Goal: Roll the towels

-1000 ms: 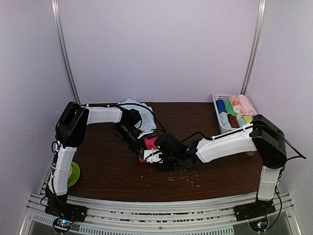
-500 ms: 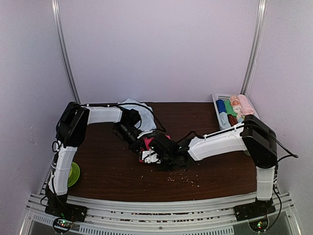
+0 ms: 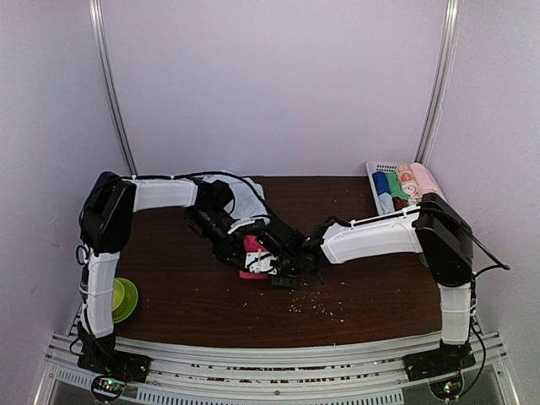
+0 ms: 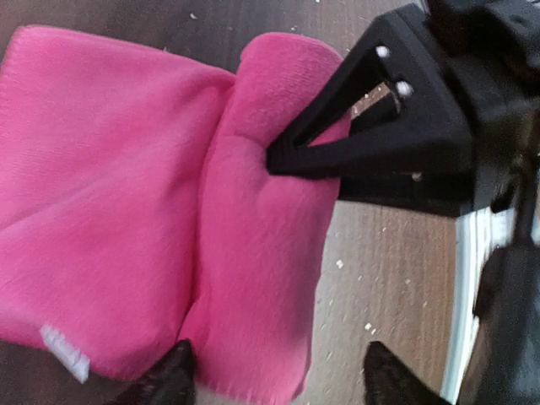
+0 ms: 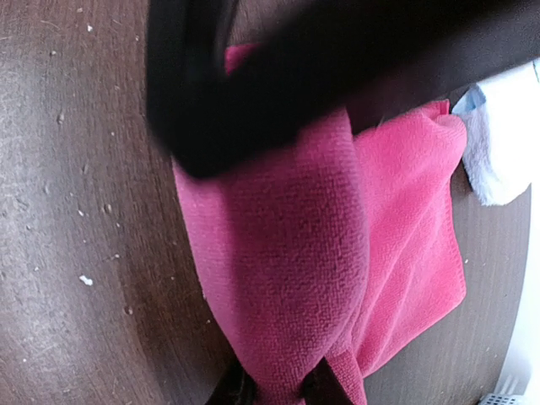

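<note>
Table (image 3: 371,295) holds the pink towel (image 4: 110,194) near its middle, partly rolled: we see one edge turned into a thick roll, the rest lying flat, with a white tag (image 4: 66,352) at a corner. We see the right gripper (image 5: 278,390) pinched on one end of the roll. The left gripper (image 4: 274,375) is open, fingertips either side of the other end, not squeezing. The blue towel (image 3: 246,196) lies bunched just behind, toward the back edge.
</note>
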Robot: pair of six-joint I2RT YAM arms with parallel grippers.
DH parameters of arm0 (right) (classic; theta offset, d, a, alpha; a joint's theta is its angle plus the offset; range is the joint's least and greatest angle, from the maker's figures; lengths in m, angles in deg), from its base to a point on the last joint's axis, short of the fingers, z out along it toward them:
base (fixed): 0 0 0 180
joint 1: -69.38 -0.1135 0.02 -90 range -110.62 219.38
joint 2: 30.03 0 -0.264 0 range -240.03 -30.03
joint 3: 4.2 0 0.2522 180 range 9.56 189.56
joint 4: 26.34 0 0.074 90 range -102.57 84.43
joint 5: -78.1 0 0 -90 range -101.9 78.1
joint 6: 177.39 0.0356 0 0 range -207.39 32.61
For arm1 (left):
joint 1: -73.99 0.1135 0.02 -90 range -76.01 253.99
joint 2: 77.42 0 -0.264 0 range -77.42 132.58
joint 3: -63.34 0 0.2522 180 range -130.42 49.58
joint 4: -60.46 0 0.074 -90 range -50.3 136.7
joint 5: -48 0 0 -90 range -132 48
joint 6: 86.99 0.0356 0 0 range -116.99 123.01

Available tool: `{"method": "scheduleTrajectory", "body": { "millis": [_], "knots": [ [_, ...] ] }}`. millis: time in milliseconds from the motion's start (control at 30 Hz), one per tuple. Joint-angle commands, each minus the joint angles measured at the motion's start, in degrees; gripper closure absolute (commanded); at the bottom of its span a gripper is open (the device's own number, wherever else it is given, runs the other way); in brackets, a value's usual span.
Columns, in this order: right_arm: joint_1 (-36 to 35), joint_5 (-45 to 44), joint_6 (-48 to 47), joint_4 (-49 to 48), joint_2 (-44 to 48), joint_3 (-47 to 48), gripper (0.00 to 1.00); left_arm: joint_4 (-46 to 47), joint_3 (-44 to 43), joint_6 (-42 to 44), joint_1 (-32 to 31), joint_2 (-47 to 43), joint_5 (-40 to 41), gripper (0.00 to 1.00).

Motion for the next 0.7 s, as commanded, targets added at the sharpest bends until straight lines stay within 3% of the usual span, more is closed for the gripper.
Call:
{"method": "scheduleTrajectory", "body": {
  "millis": [0, 100, 200, 500, 667],
  "knots": [
    [1.93, 4.70, 2.16, 7.49, -1.18, 1.26, 0.83, 4.39, 4.12, -0.61, 2.14, -7.78, 4.80, 0.22],
    [2.50, 6.53, 2.48, 9.95, -1.92, 2.68, 0.82, 9.12, 8.44, -1.09, 2.57, -12.90, 6.49, 0.08],
    [3.28, 9.29, 2.82, 12.70, -2.59, 4.12, 0.83, 16.46, 15.36, -1.43, 3.27, -19.14, 8.04, 0.02],
    [5.82, 18.74, 4.03, 19.78, -3.25, 8.77, 0.81, 41.22, 34.40, 0.53, 3.28, -31.65, 11.72, 0.05],
    [6.78, 23.80, 4.13, 26.37, -5.83, 14.49, 0.80, 43.05, 36.60, 1.82, 2.87, -32.72, 10.49, 0.12]
  ]
}}
